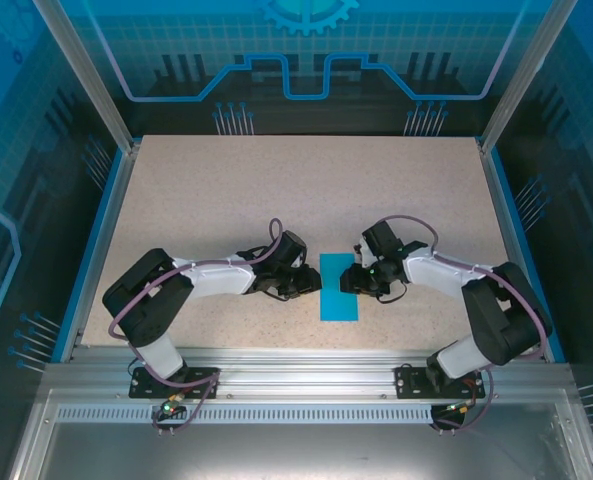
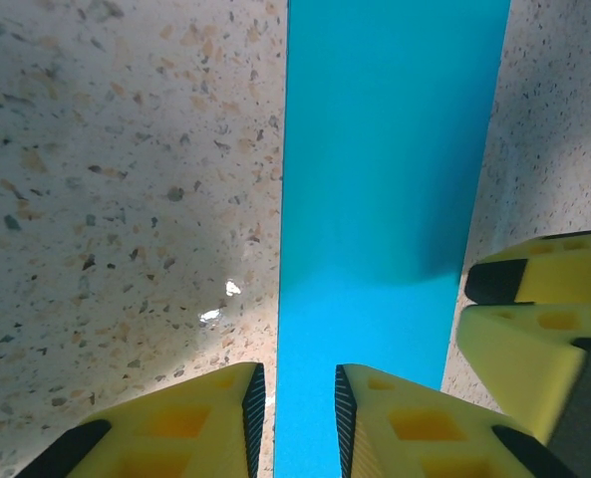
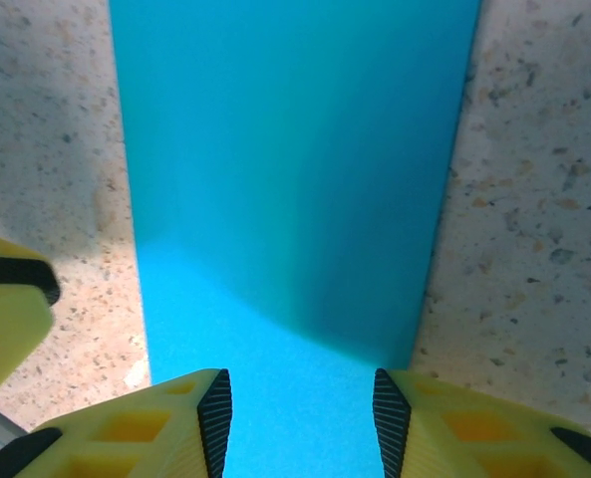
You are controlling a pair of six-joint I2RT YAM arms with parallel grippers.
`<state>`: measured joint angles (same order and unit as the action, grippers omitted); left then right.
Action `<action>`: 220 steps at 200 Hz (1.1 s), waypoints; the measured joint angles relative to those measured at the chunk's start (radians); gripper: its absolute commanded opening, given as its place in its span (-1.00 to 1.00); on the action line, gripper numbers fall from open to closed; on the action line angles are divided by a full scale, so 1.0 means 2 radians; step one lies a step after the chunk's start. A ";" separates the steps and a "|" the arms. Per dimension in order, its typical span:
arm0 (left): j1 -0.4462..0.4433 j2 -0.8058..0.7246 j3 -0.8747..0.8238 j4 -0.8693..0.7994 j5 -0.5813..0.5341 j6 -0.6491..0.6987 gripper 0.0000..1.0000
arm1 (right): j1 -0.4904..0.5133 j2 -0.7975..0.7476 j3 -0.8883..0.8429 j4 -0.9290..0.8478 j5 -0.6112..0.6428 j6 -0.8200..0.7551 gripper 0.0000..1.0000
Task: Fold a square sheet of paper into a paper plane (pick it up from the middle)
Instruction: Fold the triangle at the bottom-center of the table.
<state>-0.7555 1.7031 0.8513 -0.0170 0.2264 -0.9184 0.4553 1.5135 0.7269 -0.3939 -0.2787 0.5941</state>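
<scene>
Nearest, bolted side by side at the near edge of the table: the left arm's base and the right arm's base. A little farther in, both arms bent inward toward the middle. There, flat on the table, the sheet of paper: teal-blue, plain, seen as a strip longer from near to far than from left to right. Low at its left edge the left gripper, low at its right edge the right gripper, facing each other across it. From the left wrist: yellow fingers with black pads, a narrow gap apart, bare paper in the gap, nothing clamped. From the right wrist: fingers wider apart, paper flat between them, nothing clamped. Contact between fingertips and paper: impossible to tell. Beyond the paper, speckled table as far as the blue back wall.
</scene>
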 measured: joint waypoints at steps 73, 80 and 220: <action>-0.002 0.000 0.006 -0.002 0.000 0.000 -0.32 | -0.013 0.008 -0.012 0.017 -0.020 -0.006 -0.08; -0.002 0.000 0.006 -0.002 0.000 0.000 -0.30 | -0.016 0.007 -0.014 0.019 -0.023 -0.006 -0.08; -0.017 0.030 0.023 -0.001 0.013 -0.014 -0.23 | -0.045 -0.015 -0.056 0.062 -0.055 -0.009 -0.24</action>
<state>-0.7902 1.7634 0.8967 -0.0181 0.2523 -0.9466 0.3649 1.4830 0.6147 -0.2707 -0.3893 0.5758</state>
